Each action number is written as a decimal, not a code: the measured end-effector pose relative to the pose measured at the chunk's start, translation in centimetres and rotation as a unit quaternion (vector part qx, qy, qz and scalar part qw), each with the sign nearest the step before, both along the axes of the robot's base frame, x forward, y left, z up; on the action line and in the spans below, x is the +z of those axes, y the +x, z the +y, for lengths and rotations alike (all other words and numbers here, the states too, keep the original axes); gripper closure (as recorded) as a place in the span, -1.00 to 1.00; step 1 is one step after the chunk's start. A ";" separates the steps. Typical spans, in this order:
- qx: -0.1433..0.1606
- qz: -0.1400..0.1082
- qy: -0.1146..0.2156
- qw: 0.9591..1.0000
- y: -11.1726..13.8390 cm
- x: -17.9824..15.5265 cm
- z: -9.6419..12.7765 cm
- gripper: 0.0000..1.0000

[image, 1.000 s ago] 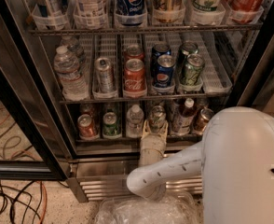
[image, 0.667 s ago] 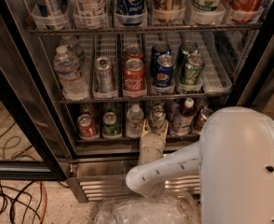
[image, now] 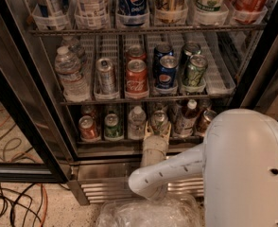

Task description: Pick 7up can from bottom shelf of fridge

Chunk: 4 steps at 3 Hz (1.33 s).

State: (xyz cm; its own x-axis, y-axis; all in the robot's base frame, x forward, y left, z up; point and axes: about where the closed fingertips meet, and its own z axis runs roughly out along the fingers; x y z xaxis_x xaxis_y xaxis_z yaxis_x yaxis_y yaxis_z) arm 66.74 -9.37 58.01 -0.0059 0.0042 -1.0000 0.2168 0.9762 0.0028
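The pick is about midway, by my reading. The fridge (image: 97, 172) stands open and the arm (image: 177, 170) reaches in from the near right. The pincer (image: 158, 127) is at the front edge of the bottom shelf (image: 106, 143), right at the 7up can (image: 159, 118).

The can stands upright in its lane, on the shelf, near the middle of the row. A water bottle (image: 136, 121) is just to its left. Further left are a green can (image: 112, 126) and a red can (image: 88, 127). A brown can (image: 205, 119) stands well off to the right.

The pincer is on the near side of the can and slightly below its silver top, with its tip level with the can's body. The can's lower part is hidden behind it. I cannot tell whether the pincer is closed on the can or merely set around it.

The approach looks done. What seems left is a firm grip, if there isn't one already, then lifting the can off the shelf and drawing it out towards the near side, clear of the bottle beside it.
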 end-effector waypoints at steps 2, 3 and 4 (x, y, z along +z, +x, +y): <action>-0.001 -0.002 -0.001 1.000 0.1 0.1 -0.1 0.60; 0.001 0.000 0.001 1.000 0.1 0.2 -0.2 0.99; 0.009 -0.012 0.014 1.000 -0.8 2.2 -0.9 1.00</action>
State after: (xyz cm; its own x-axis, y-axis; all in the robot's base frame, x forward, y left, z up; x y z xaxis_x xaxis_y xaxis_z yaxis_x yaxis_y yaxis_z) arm 65.92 -10.31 60.16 0.0182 0.0325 -0.9993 0.1990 0.9794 0.0355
